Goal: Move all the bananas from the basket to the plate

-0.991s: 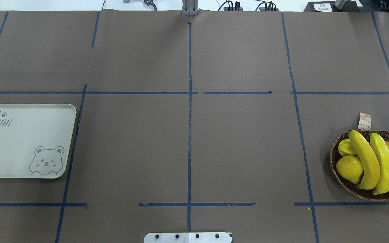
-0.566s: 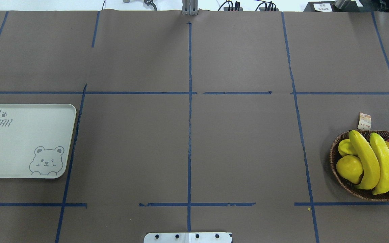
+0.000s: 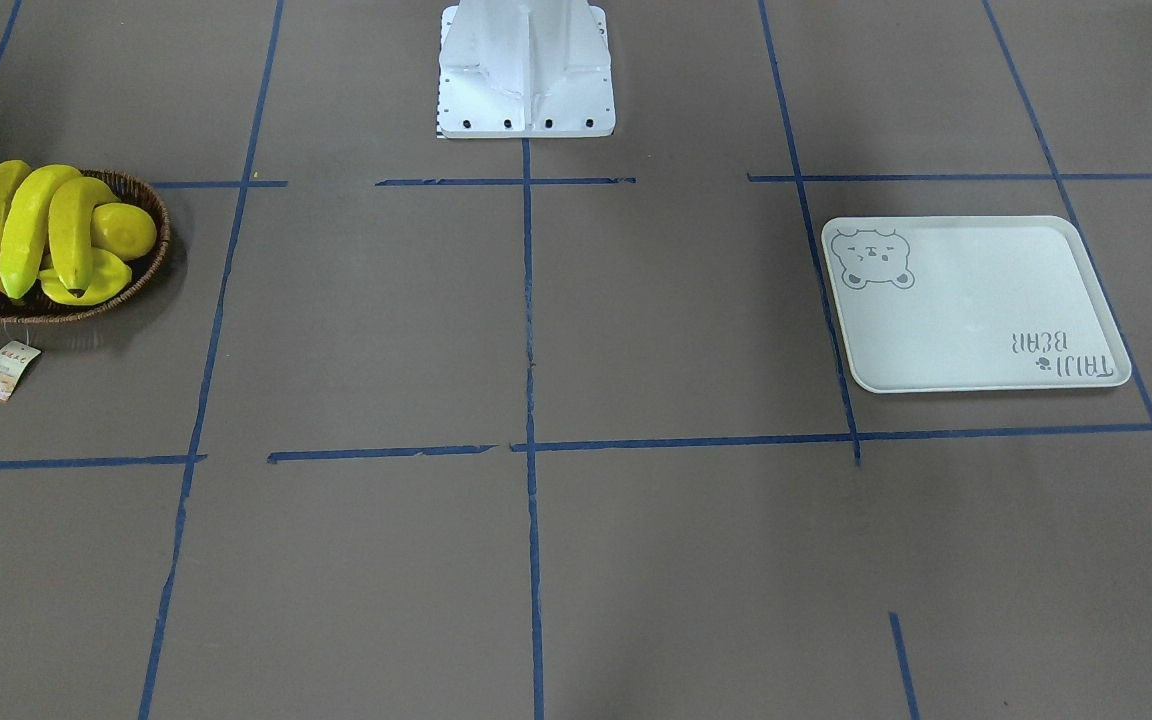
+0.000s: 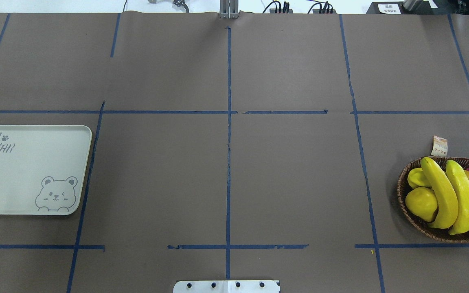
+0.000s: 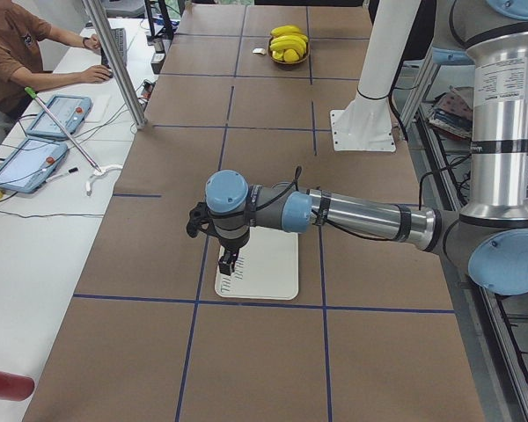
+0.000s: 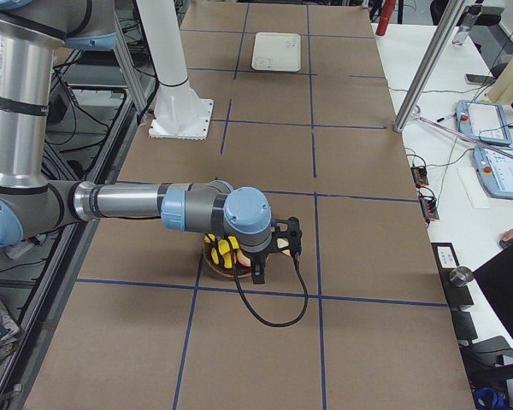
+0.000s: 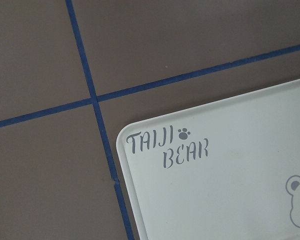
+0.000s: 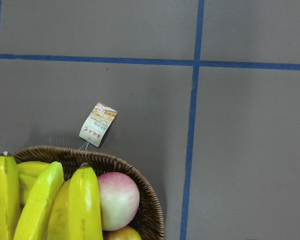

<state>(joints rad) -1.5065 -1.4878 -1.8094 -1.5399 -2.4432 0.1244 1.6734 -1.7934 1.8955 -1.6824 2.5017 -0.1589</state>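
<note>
Several yellow bananas [image 4: 442, 195] lie side by side in the dark wicker basket [image 4: 401, 191] at the table's right edge. The right wrist view shows banana tips [image 8: 85, 205] and the basket rim [image 8: 150, 205]. The pale plate [image 4: 27, 171] with its bear drawing lies bare at the left edge; its lettered corner [image 7: 230, 190] fills the left wrist view. My left gripper [image 5: 229, 261] hangs over the plate's end. My right gripper [image 6: 258, 275] hangs over the basket [image 6: 214, 266]. Both show only in side views, so I cannot tell their state.
A lemon [image 4: 421, 203], a starfruit [image 4: 415, 177] and a pink peach [image 8: 117, 195] share the basket. Its price tag [image 4: 439, 146] lies on the table behind it. A white post stands at the middle of the table's near edge. A person [image 5: 18, 53] sits at the side desk.
</note>
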